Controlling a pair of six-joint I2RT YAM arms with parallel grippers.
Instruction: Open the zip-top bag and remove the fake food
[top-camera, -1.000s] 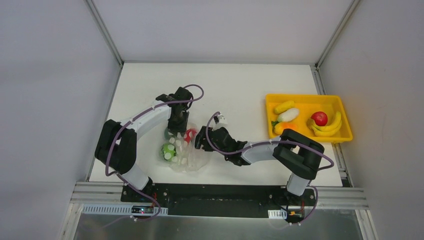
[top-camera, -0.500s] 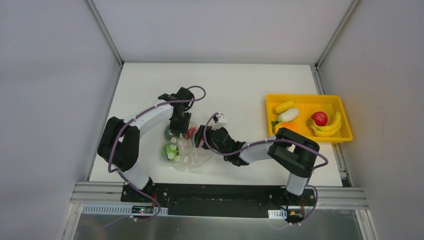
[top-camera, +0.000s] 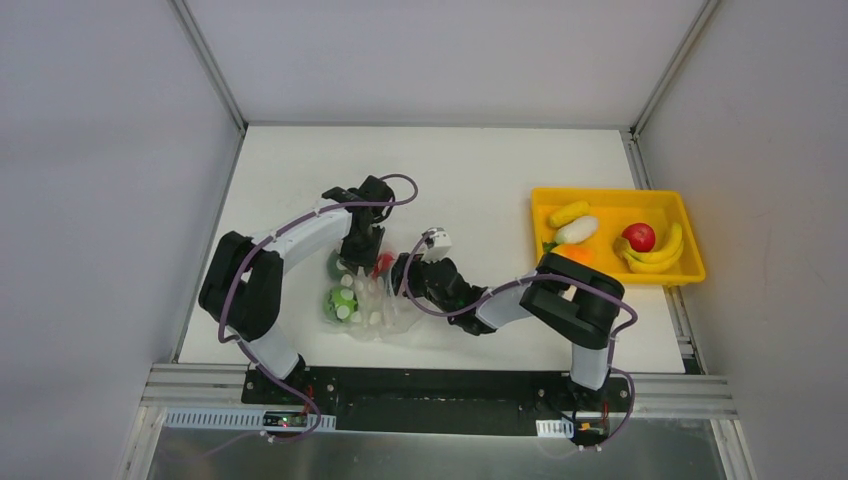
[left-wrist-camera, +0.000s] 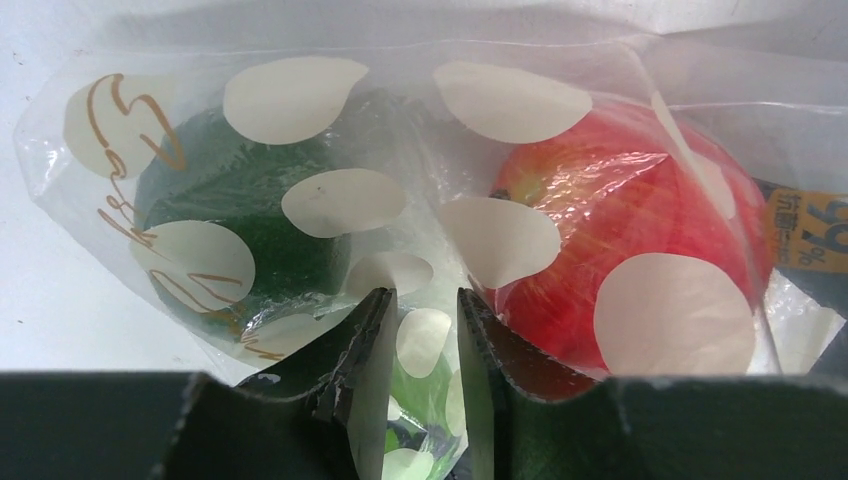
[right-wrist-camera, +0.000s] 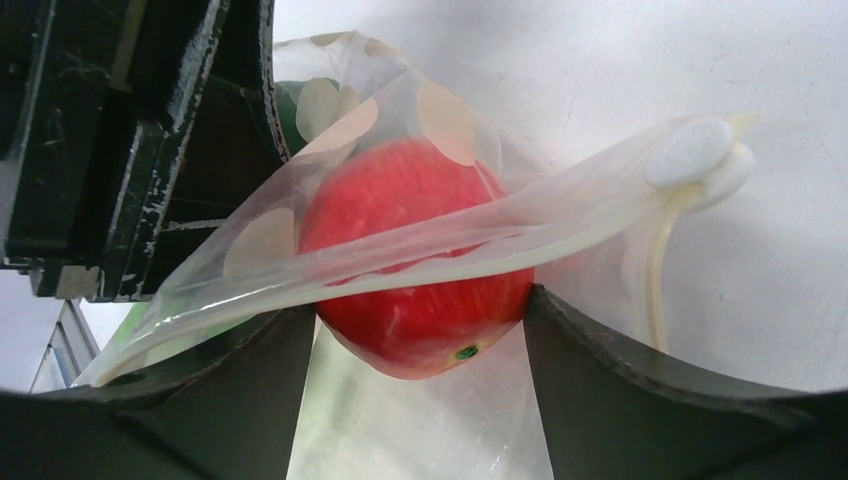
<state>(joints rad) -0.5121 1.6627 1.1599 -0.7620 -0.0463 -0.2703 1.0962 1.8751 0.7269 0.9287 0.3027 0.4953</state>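
The clear zip-top bag (top-camera: 372, 308) with white dots lies near the table's front, left of centre. It holds a red apple (top-camera: 382, 264), a dark green piece (top-camera: 338, 266) and a light green piece (top-camera: 338, 303). My left gripper (top-camera: 358, 262) is part open over the bag's film (left-wrist-camera: 300, 95) between the dark green piece (left-wrist-camera: 250, 220) and the apple (left-wrist-camera: 620, 230). My right gripper (top-camera: 400, 274) is at the bag's open mouth, its jaws touching both sides of the apple (right-wrist-camera: 420, 290). The bag's upper lip (right-wrist-camera: 420, 240) drapes over the apple. The white zip slider (right-wrist-camera: 700, 160) hangs at the right.
A yellow tray (top-camera: 610, 192) stands at the right with a banana (top-camera: 655, 255), a red apple (top-camera: 638, 237), a white piece (top-camera: 577, 230) and a yellow corn (top-camera: 568, 213). The two arms meet closely over the bag. White walls surround the table.
My right gripper has moved slightly at the bag's mouth and now touches the apple on both sides. My left gripper has shifted slightly, still part open over the bag.
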